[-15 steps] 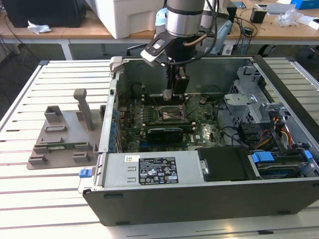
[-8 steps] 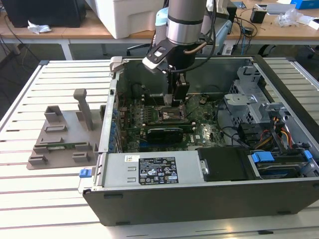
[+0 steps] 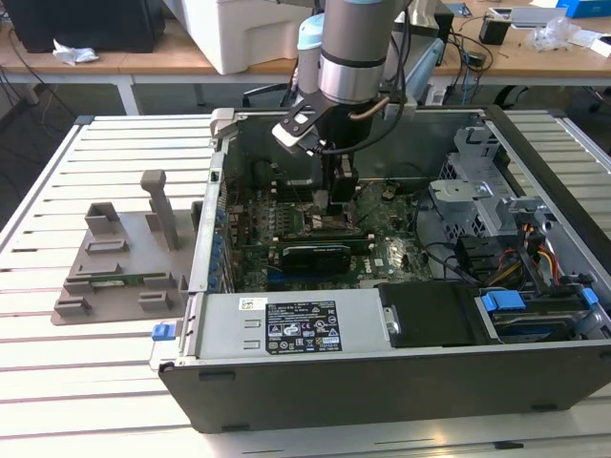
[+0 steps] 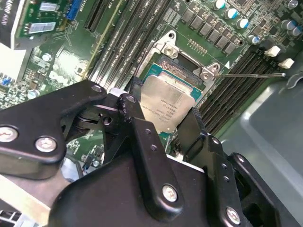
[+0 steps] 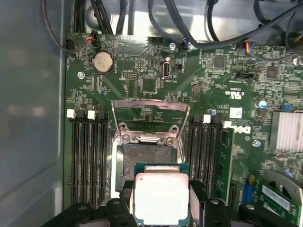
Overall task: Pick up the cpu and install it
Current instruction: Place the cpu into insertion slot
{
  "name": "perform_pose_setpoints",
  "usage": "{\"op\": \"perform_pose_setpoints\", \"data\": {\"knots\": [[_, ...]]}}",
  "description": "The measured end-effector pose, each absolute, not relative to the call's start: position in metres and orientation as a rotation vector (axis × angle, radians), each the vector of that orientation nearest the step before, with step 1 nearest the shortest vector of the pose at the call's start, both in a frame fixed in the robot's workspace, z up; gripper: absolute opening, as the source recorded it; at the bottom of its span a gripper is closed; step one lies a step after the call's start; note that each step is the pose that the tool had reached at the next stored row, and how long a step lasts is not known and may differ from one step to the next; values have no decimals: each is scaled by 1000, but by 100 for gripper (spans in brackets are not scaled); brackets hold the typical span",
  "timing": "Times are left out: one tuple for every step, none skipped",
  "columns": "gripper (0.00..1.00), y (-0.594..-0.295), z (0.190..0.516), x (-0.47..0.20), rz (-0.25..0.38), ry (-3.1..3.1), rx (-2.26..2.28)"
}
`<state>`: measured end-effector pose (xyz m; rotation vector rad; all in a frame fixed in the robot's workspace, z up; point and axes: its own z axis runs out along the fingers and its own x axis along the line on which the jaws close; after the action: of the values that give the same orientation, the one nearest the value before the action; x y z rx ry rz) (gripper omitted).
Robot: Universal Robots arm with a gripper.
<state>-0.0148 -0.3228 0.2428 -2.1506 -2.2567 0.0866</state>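
Observation:
The cpu [image 5: 158, 196] is a flat square chip with a shiny silver top and a green rim. My gripper [image 5: 160, 201] is shut on it, one black finger [image 5: 124, 201] on each side. It hangs just over the open socket [image 5: 144, 153] on the motherboard, overlapping one end of it, and the socket's metal load plate [image 5: 150, 111] stands flipped up. In the second wrist view the cpu [image 4: 168, 106] sits slightly tilted over the socket frame [image 4: 184, 56], between my fingers [image 4: 130, 106]. In the exterior view my gripper [image 3: 334, 205] reaches down into the open computer case [image 3: 382, 382].
Memory slots [image 5: 87, 156] flank the socket on both sides. A black card with fins [image 3: 310, 253] lies near the gripper. The drive cage [image 3: 468, 191] and cables [image 3: 535, 258] fill the case on the exterior view's right. A grey plastic tray [image 3: 119, 272] rests on the slatted table [image 3: 57, 382].

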Motion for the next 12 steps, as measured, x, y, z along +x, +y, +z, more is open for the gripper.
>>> {"op": "perform_pose_setpoints", "data": {"knots": [[55, -322, 241, -15, 87, -2257, -2151], [55, -320, 239, -15, 87, -2257, -2151], [55, -319, 237, -15, 87, -2257, -2151], [55, -318, 235, -15, 87, -2257, -2151], [55, -317, 233, -15, 87, -2257, -2150], [55, -315, 229, -15, 87, -2256, -2151], [55, -315, 227, -15, 87, -2256, -2151], [55, -315, 226, -15, 87, -2255, -2152], [55, -315, 221, -15, 87, -2253, -2154], [55, -315, 219, -15, 87, -2251, -2156], [55, -315, 217, -15, 87, -2249, -2158], [55, -315, 213, -15, 87, -2242, -2165]]}}
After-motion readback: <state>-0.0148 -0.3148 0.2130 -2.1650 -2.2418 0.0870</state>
